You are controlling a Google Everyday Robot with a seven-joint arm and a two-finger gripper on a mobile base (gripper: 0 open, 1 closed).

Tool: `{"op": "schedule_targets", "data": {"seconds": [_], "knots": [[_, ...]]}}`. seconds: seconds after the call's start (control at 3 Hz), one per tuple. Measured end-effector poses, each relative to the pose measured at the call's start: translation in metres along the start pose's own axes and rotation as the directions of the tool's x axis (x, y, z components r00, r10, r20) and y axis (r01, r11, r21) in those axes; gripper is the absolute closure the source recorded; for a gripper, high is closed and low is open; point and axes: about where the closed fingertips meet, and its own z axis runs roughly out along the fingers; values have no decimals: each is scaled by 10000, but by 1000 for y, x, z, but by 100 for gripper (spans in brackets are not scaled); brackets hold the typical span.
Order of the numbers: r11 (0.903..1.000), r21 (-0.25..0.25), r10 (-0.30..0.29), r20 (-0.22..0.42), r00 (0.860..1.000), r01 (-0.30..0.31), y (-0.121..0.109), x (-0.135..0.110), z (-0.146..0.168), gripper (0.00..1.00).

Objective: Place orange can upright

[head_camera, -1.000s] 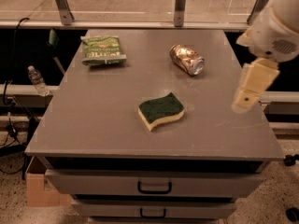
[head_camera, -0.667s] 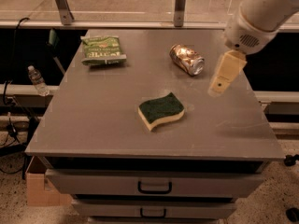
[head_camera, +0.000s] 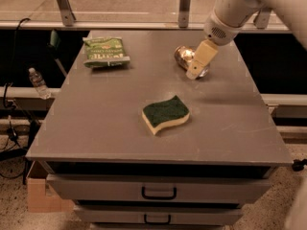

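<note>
The orange can [head_camera: 186, 57] lies on its side at the back right of the grey table [head_camera: 105, 128], its silver end facing right. My gripper [head_camera: 195, 71] hangs from the white arm at the upper right, and its cream fingers reach down over the can's right part, covering some of it. I cannot tell whether they touch the can.
A green snack bag [head_camera: 105, 51] lies at the back left. A green-topped yellow sponge [head_camera: 165, 114] lies near the table's middle. The table has drawers below its front edge. A plastic bottle [head_camera: 37, 82] stands off the table's left side.
My gripper has moved left and toward the back, from over the table's right edge to above the can. The can, sponge and bag have not moved.
</note>
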Motion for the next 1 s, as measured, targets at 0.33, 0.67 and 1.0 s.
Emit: {"op": "schedule_targets", "data": {"seconds": [0.33,0.67,1.0], "knots": [[9939,-202,1080,-136,9941,-1083,-25,-15,33,0],[9809,-215,1919,-553,9799,-1933,-41,-20,64,0],[9582,-166,2827,-991,9541,-2857,-54,-9,85,18]]}}
